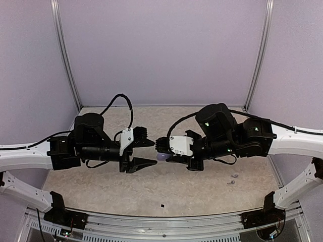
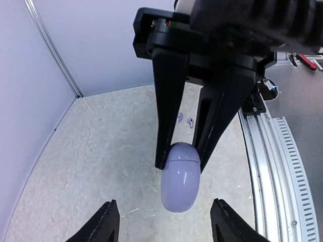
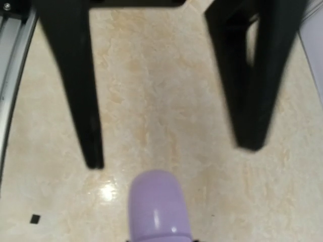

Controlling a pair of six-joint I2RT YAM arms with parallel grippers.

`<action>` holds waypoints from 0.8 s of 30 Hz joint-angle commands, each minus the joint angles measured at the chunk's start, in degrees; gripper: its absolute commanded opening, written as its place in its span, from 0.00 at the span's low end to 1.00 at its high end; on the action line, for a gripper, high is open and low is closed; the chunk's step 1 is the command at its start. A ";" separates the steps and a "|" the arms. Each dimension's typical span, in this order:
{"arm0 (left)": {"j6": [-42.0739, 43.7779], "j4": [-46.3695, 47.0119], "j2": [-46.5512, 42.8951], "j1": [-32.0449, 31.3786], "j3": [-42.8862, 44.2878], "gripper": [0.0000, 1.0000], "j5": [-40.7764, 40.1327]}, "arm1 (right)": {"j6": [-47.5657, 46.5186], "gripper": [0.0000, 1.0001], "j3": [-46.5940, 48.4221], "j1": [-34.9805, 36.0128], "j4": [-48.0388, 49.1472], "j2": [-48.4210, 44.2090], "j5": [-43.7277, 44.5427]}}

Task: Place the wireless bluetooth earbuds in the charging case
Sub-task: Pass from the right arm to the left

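My right gripper [image 1: 160, 151] is shut on a closed lilac pebble-shaped charging case [image 1: 161, 157] and holds it above the table at mid-centre. In the left wrist view the right gripper's fingers [image 2: 169, 126] clamp the case [image 2: 179, 179] near its lid seam. In the right wrist view the case [image 3: 159, 206] sticks out at the bottom. My left gripper [image 1: 145, 153] faces it, open and empty; its fingertips [image 2: 108, 222] stop just short of the case, apart from it. Two tiny pale earbuds [image 2: 185, 119] lie on the table at the right [image 1: 232, 178].
The marbled beige table [image 1: 192, 191] is enclosed by lilac walls. A metal rail [image 2: 272, 166] runs along the near edge. A small black speck [image 1: 162, 205] lies near the front, and it also shows in the right wrist view [image 3: 34, 218].
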 commanded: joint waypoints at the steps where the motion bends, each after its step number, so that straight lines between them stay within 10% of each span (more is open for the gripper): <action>1: 1.77 -0.32 1.04 -1.16 0.22 0.60 -0.34 | 2.68 0.03 1.78 -0.78 -1.30 -0.88 -3.09; 24: 2.21 9.62 3.78 -4.19 -1.44 0.17 0.47 | 5.50 0.14 -2.18 -3.17 4.03 -4.71 -9.58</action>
